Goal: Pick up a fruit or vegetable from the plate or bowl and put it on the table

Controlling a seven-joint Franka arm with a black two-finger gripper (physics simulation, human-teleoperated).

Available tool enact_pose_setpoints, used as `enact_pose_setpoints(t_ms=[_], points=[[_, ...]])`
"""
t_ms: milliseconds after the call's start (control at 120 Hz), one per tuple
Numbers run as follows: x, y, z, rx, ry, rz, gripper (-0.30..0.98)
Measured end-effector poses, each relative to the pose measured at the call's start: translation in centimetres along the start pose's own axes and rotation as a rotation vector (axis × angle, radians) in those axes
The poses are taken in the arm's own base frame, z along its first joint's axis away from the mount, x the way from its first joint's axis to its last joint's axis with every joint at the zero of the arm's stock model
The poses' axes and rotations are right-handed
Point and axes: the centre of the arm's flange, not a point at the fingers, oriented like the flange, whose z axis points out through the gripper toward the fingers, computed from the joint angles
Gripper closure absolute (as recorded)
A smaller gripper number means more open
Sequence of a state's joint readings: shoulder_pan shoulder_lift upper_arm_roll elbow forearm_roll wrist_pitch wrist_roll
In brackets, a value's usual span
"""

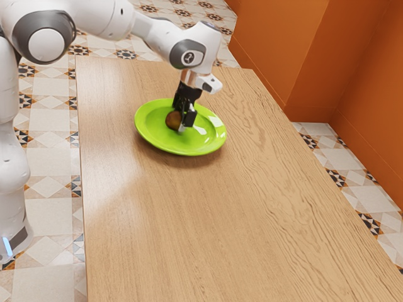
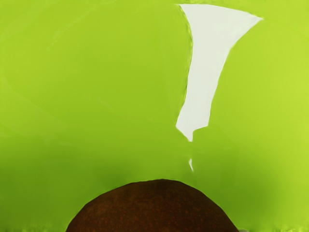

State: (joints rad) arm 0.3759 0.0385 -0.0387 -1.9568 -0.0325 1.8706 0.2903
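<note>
In the exterior view, the gripper (image 1: 182, 125) is at the brown fruit (image 1: 172, 120), within the rim of the green plate (image 1: 160, 144); I cannot tell whether it grips. In the wrist view, the fruit's rounded side could slip from an off-centre hold.

Orange walls (image 1: 365, 75) beyond a pale floor (image 1: 53, 217) of star-patterned tiles.

Arm (image 1: 104, 14): smooth white shell, rounded sections. Upper left of frame, a broad dark grey joint ring (image 1: 29, 24) around a plain white disc (image 1: 46, 45); upper centre, a smaller grey surround (image 1: 178, 49), its pale disc (image 1: 189, 58) bearing a dark mark. Below, a coppery band (image 1: 187, 78), then black, angular gripper (image 1: 182, 125). Lower left, blue light strip (image 1: 7, 246) beside a dark grey panel (image 1: 19, 237)
</note>
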Motion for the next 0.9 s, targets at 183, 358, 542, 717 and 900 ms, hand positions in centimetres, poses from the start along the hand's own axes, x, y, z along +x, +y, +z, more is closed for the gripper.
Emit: enact_pose_setpoints(t_ms=[183, 358, 542, 717, 900], points=[[-1.8, 1.5, -5.7, 0.027, 0.072, 0.01, 0.43], [-1.3, 13.3, -13.1, 0.081, 0.155, 0.195, 0.4], [-2.9, 29.2, -13.7, 0.111, 0.145, 0.445, 0.4], [-5.4, 38.1, -12.0, 0.119, 0.125, 0.577, 0.4], [-5.0, 38.7, -11.1, 0.106, 0.118, 0.561, 0.35]])
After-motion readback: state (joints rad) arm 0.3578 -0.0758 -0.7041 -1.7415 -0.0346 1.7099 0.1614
